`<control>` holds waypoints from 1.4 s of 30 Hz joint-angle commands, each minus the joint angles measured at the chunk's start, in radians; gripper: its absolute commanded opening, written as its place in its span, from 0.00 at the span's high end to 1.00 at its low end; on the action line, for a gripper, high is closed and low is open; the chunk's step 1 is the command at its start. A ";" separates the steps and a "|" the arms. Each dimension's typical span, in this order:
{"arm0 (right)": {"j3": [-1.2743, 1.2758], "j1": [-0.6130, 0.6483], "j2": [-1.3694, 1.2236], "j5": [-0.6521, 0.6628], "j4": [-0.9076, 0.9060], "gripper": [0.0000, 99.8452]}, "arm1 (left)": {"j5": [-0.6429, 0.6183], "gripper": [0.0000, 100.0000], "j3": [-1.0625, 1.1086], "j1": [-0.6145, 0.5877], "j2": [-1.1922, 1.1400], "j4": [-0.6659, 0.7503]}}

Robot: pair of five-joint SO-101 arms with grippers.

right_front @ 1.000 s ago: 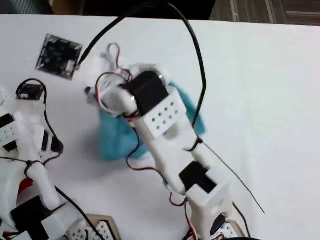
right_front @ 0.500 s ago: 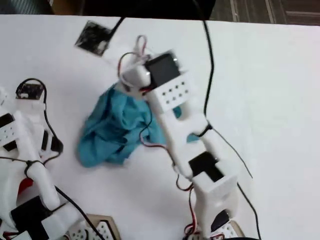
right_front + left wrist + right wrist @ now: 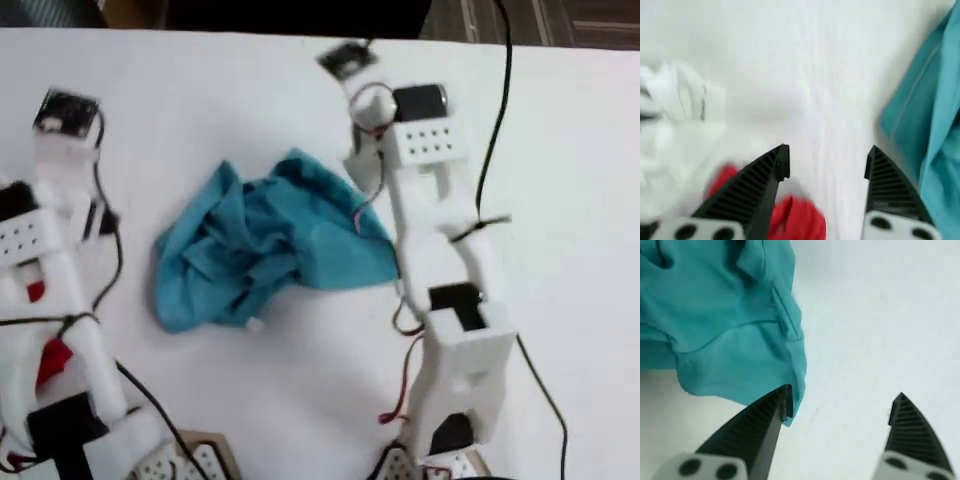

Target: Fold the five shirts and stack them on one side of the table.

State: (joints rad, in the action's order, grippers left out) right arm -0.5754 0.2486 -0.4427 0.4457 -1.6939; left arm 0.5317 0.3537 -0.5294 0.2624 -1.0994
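A white table [image 3: 570, 200] carries everything here, its top plain and smooth, and along its far edge the room shows as a dark strip with a patch of striped flooring [image 3: 575, 18] toward the far right corner. The teal shirt [image 3: 270, 245] lies near the middle of the table, a little toward the left edge, crumpled and unfolded with creases running all through it. The right arm [image 3: 440, 230] stretches from the near edge toward the far edge just beside the shirt's right side, and a black cable [image 3: 497, 120] trails down from the far edge along it. In the right wrist view the right gripper [image 3: 840, 400] hangs over the table with its jaws spread wide and nothing between them; one dark ribbed finger [image 3: 765, 420] overlaps a corner of the teal cloth [image 3: 725, 315], though whether it touches cannot be told. The left arm [image 3: 50, 260] stands along the left edge, well apart from the other arm. The left gripper [image 3: 827, 155] is also spread wide and holds nothing — bare white table [image 3: 815, 60] shows between its fingers, with the teal shirt [image 3: 935, 130] off to one side. A bit of red cloth [image 3: 797, 220] shows under one of its fingers, and beside that sits a blurred white shape [image 3: 675, 130] that cannot be made out. At the near edge a small wooden plate [image 3: 205, 452] peeks out by the left arm's base.
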 commanded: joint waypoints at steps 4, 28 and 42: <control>0.181 -0.016 0.061 -0.006 -0.004 0.68 | 0.000 0.73 -0.030 0.196 -0.055 0.252; 0.997 -0.096 0.472 -0.006 0.476 0.68 | -0.419 0.73 -1.782 0.391 -1.290 -0.614; 1.020 -0.131 0.472 -0.002 0.506 0.68 | -0.419 0.74 -1.845 0.422 -1.376 -0.585</control>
State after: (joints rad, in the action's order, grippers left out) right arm 0.4496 0.1366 -0.0253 0.4473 -1.1999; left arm 0.1204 -1.4507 -0.1013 -1.1216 -1.7008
